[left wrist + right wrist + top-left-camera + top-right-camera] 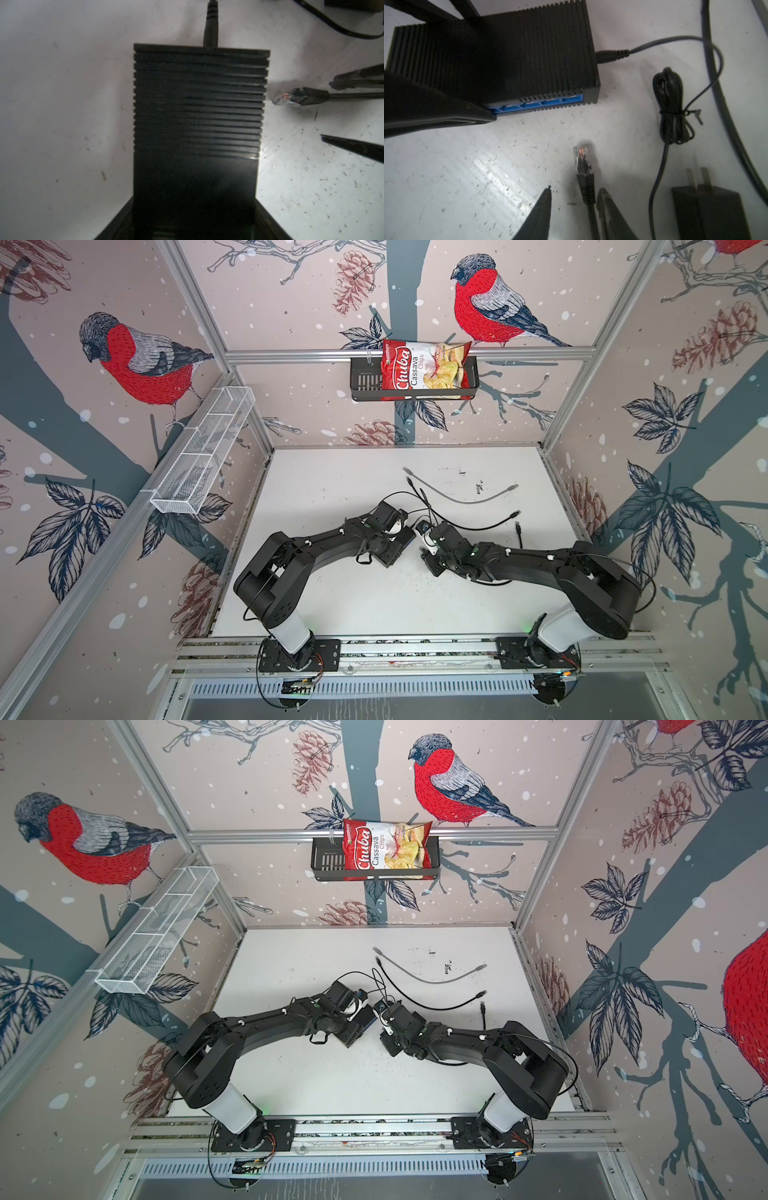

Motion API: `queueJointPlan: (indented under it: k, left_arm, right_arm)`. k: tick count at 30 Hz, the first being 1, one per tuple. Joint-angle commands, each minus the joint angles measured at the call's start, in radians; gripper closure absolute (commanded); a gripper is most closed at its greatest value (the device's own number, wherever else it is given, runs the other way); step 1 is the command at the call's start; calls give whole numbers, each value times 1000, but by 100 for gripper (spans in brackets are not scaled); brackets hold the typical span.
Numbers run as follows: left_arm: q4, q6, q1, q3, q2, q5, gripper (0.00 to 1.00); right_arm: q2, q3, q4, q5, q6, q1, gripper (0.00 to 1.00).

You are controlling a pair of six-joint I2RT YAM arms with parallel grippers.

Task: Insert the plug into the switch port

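Observation:
The switch is a ribbed black box [197,104] lying flat on the white table. One long edge of it carries a blue row of switch ports [542,102]. My left gripper [193,218] is shut across the box's width, and in both top views the arm covers most of it [392,558]. The plug [581,160], clear-tipped on a black cable, lies on the table a short way in front of the ports and also shows in the left wrist view [291,97]. My right gripper [575,189] is open astride the cable just behind the plug, which runs close to one finger [608,207].
A power lead [610,55] enters the box's short end. Its bundled cord [672,108] and a black power adapter [708,212] lie beside the right gripper. Farther back on the table lie a grey cable [465,497] and a black cable [478,524]. A chips bag [419,369] sits in the wall basket.

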State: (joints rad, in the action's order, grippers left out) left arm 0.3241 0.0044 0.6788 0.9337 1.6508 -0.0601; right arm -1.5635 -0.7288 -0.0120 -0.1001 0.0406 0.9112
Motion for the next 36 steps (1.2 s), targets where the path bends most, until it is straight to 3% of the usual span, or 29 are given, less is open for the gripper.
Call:
queueJointPlan:
  k: [1,5,8,14,20,36]
  left_arm:
    - [-36,-6,-6,-6,-11,-13,100]
    - [-49,-9,-12,-12,-17,-14,100]
    - [-59,-9,-13,-15,-21,-12,100]
    - [-85,-12,-16,-26,-29,-16,100]
    - [-108,-12,-21,-45,-34,-27,100]
    - [-105,-11,-27,-39,-24,-39,100]
  right_arm:
    - [-1,-46,39,-44,-99,8,60]
    - [11,-71,89,-114,-254,7,60]
    - [30,-45,109,-93,-334,6,61]
    - [115,38,81,-1,-370,-3,61]
    - [83,46,51,98,-399,-11,63]
    - [7,40,-19,95,-418,-44,68]
